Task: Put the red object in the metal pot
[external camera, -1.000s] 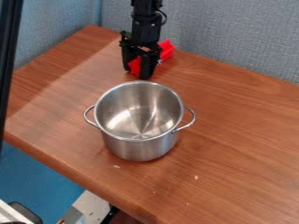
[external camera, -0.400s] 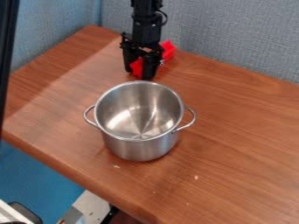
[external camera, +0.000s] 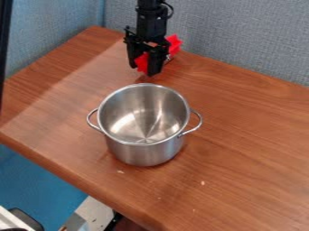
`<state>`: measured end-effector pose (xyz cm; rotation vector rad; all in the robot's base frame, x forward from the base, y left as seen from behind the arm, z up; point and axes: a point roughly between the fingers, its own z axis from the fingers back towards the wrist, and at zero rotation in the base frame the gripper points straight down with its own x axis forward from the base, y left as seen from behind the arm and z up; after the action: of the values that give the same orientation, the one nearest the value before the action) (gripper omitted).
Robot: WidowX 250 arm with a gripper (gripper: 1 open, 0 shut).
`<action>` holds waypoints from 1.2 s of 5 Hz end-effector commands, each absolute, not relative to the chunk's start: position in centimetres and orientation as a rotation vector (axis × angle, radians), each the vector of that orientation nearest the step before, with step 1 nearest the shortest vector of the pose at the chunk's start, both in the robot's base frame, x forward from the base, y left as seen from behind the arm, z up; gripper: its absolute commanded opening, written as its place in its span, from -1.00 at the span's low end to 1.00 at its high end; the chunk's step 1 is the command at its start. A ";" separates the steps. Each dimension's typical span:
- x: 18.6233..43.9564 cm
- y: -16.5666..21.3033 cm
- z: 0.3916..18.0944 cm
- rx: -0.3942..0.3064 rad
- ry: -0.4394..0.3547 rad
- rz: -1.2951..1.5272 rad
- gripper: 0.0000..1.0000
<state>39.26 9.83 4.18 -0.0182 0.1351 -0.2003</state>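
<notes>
Gripper [external camera: 147, 61] pointing down at far side of wooden table [external camera: 241, 135], black jaws pinching red object [external camera: 158, 52] btwn them; metal pot [external camera: 145, 124] upright w/ no lid, nearer camera, just in front of gripper, interior bare.
</notes>
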 end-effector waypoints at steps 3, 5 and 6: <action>37.9 10.1 12.7 0.080 -0.037 -0.085 -1.00; 32.7 6.4 18.9 0.070 -0.107 -0.097 -1.00; 29.1 4.7 18.3 0.069 -0.087 -0.159 -1.00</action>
<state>29.10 4.65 16.87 0.0532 -0.0389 -0.1561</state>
